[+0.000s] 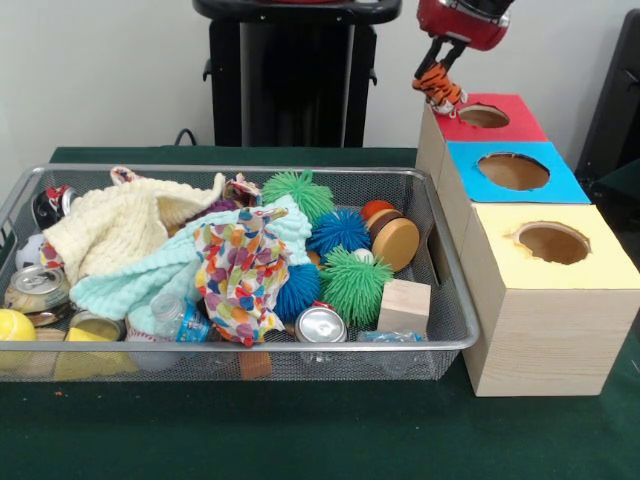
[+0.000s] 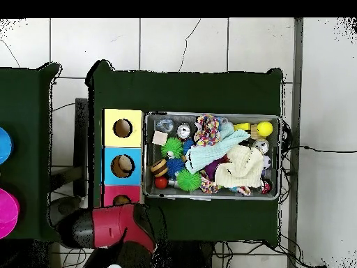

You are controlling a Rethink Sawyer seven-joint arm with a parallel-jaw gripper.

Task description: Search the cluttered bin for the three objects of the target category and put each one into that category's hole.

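My gripper (image 1: 440, 78) hangs at the top right of the front view, shut on a small orange toy figure with black stripes (image 1: 438, 93). The toy hangs just above the left edge of the red-topped box, beside its round hole (image 1: 483, 116). In the overhead view the red arm (image 2: 115, 225) covers part of the red top, and only the hole's edge (image 2: 122, 200) shows. The wire mesh bin (image 1: 250, 348) sits left of the boxes, full of clutter; it also shows in the overhead view (image 2: 209, 198). No other animal figure shows in the bin.
The blue-topped hole (image 1: 513, 171) and the yellow-topped hole (image 1: 552, 242) lie in a row with the red one. The bin holds green (image 1: 354, 283) and blue (image 1: 338, 231) spiky balls, cloths (image 1: 120, 228), a can (image 1: 321, 324), a wooden block (image 1: 405, 305) and a yellow ball (image 1: 12, 328).
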